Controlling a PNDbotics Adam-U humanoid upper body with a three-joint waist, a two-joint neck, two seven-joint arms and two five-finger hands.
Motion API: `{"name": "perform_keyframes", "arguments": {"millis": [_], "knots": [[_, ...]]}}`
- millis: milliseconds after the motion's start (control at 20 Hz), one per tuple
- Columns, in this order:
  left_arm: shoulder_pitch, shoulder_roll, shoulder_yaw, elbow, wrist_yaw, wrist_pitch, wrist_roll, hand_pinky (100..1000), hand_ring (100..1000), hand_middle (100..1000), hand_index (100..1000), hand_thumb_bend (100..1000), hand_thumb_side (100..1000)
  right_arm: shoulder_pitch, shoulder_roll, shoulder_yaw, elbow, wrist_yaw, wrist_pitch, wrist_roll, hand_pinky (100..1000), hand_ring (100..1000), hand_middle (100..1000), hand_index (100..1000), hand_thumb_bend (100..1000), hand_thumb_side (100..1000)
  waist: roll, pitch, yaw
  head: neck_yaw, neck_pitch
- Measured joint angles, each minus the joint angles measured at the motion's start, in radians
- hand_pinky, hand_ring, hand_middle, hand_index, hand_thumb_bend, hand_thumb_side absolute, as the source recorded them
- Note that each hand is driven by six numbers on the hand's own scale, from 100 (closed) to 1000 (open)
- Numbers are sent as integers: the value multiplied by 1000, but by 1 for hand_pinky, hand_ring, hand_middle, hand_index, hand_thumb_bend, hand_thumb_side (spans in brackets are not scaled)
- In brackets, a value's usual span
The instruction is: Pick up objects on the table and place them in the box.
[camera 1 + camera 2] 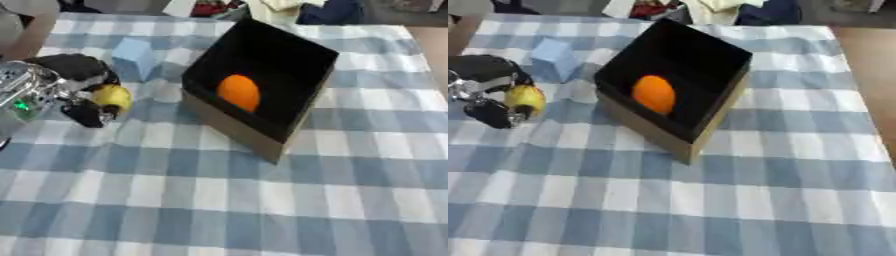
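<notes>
Small yellow rounded object (113,96) gripped in the curled fingers of the robot's left hand (77,87) near the tabletop's (227,200) left edge. Round orange fruit (239,92) inside the black-lined cardboard box (229,126). Pale blue block (134,54) stands nearby.

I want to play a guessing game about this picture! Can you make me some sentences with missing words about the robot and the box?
1. The round fruit inside the box is coloured ____.
2. The left hand has its fingers curled round a small ____ object.
3. The light blue block sits on the checked tablecloth, ____ the box.
4. The robot's ____ hand shows in neither view.

Missing words: orange; yellow; outside; right
</notes>
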Motion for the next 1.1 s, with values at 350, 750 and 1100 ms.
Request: {"name": "perform_keyframes", "arguments": {"millis": [350,750,1100], "knots": [[-73,0,2,-52,15,8,-10,534,640,574,738,100,327,0,1,0,-1,0,2,1,966,948,799,869,100,727,5,-6,1,-5,1],[-260,-72,-16,-104,48,3,-33,528,633,571,734,100,376,9,2,0,-6,-1,6,5,966,949,799,869,100,726,11,-14,0,-4,7],[-425,-209,-79,-67,60,-11,-41,529,627,572,733,100,399,9,10,6,-8,-1,10,11,967,950,798,871,100,728,24,-14,-15,1,10]]}}
